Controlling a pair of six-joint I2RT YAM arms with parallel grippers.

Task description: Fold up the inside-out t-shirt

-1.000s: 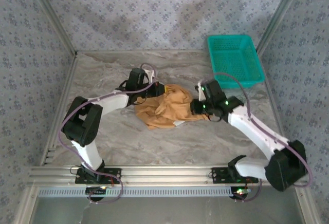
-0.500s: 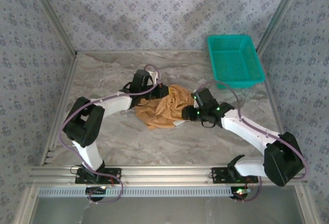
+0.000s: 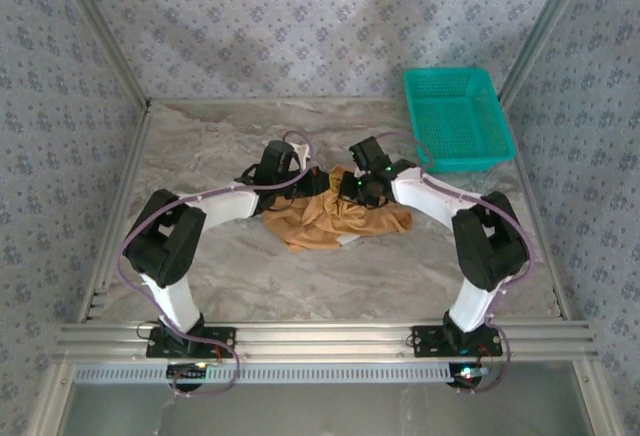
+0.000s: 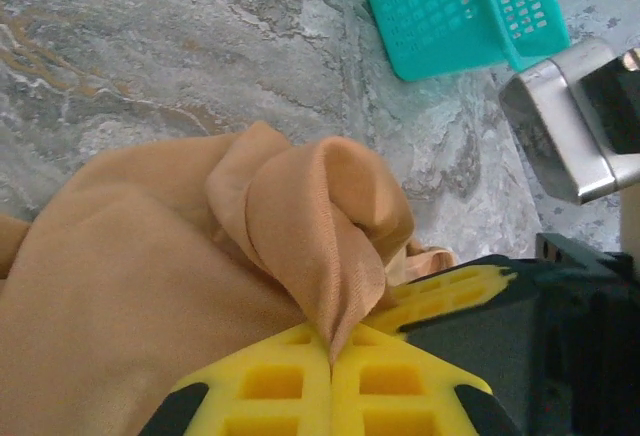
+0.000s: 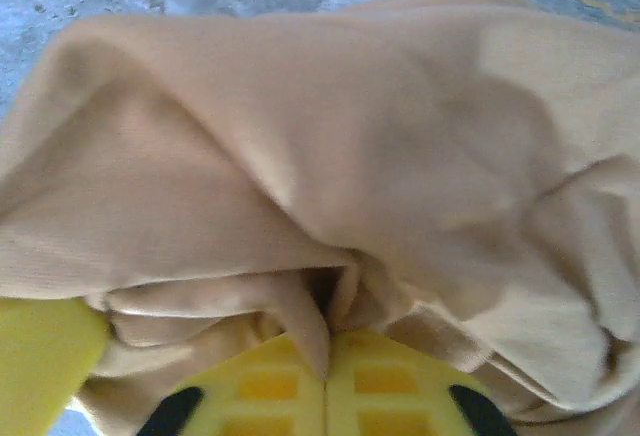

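T-shirt (image 3: pixel 330 221) bunched (tan, thin cloth), left gripper (image 4: pixel 330 344) clamped on a fold, right gripper (image 5: pixel 325 358) likewise

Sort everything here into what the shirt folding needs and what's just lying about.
Job: inside-out t-shirt; left end effector, shut on it; right end effector, shut on it.
Lying about: teal basket, far right, apart from the shirt.

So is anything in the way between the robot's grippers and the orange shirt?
No, nothing visible is. The left gripper and the right gripper are both pinched shut on folds of the t-shirt. The teal basket sits apart, off to the side.
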